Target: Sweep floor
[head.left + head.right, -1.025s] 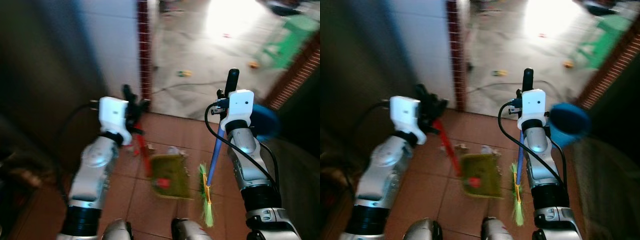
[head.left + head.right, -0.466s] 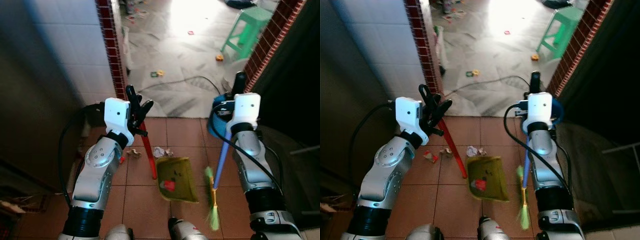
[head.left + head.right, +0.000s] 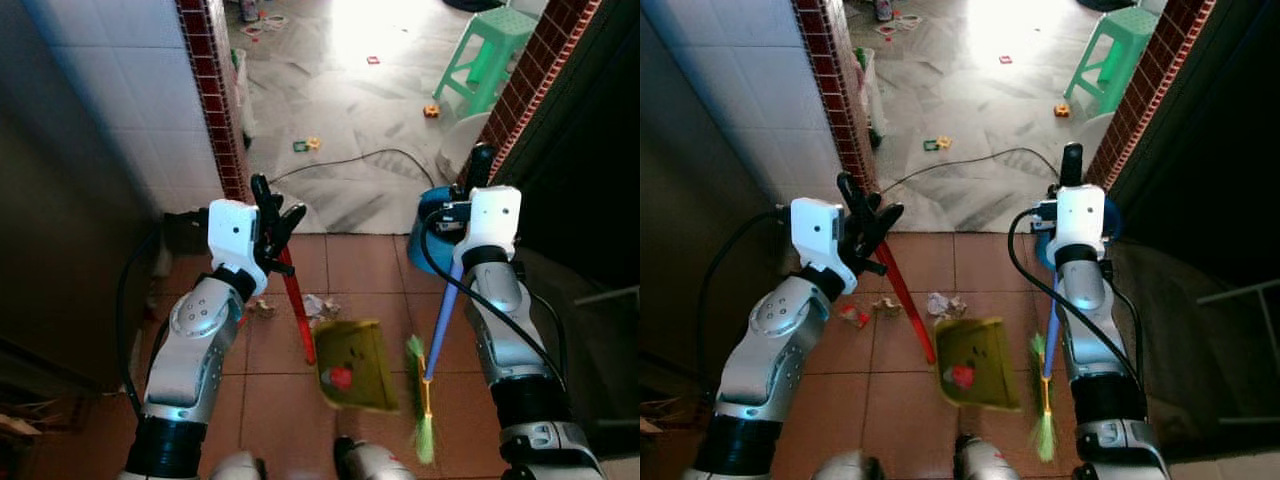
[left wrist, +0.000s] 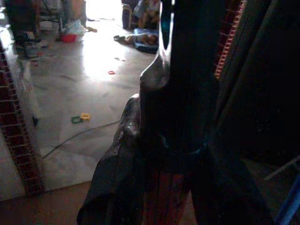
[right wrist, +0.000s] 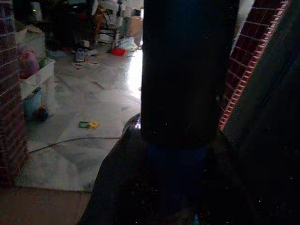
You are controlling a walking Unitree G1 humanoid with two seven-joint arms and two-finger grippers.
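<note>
Here, the left gripper (image 3: 272,205) sits left of centre in the head view, its black fingers clamped on the red handle (image 3: 297,305) of the dustpan (image 3: 355,365). The handle runs down and to the right from the fingers to the olive-green pan at lower centre, above the terracotta tile floor (image 3: 270,400). The pan appears slightly blurred.

The right gripper (image 3: 478,170) sits right of centre, its fingers closed on the blue handle (image 3: 440,320) of the broom (image 3: 422,405). The green bristles hang at lower right of centre, just beside the right edge of the pan.

Crumpled paper scraps (image 3: 318,304) lie on the tiles just above the pan, near the red handle. A blue bucket (image 3: 422,240) stands behind the right arm. In the upper part of the frame, the grey marble floor (image 3: 340,110) carries small toys (image 3: 305,146) and a cable (image 3: 350,160). A green stool (image 3: 490,50) stands at upper right.
</note>
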